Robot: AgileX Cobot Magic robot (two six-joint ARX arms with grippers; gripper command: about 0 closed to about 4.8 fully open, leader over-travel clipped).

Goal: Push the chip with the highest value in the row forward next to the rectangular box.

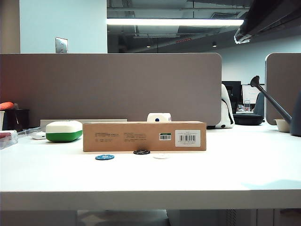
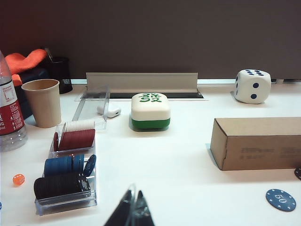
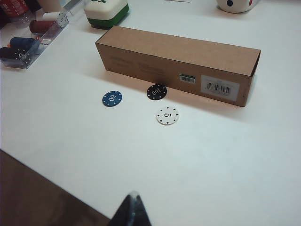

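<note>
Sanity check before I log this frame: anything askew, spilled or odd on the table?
Nothing spilled or damaged. The black chip sits out of line, ahead of the blue chip and white chip, close by the rectangular box; that fits the task. Left gripper and right gripper look shut, away from the chips.

Brown box, three coloured chips on a white bench (image 3: pixel 225 155).

Black chip (image 3: pixel 156 92) marked 100 with pale edge dots; blue chip (image 3: pixel 112 98) marked 50; white chip (image 3: pixel 167 115) with dark dots. Rectangular box (image 3: pixel 178 66) plain brown with small black print and a white barcode label. Behind, white-and-green case (image 2: pixel 150 111) with green characters, white die (image 2: pixel 253 86) with dark blue pips.
</note>
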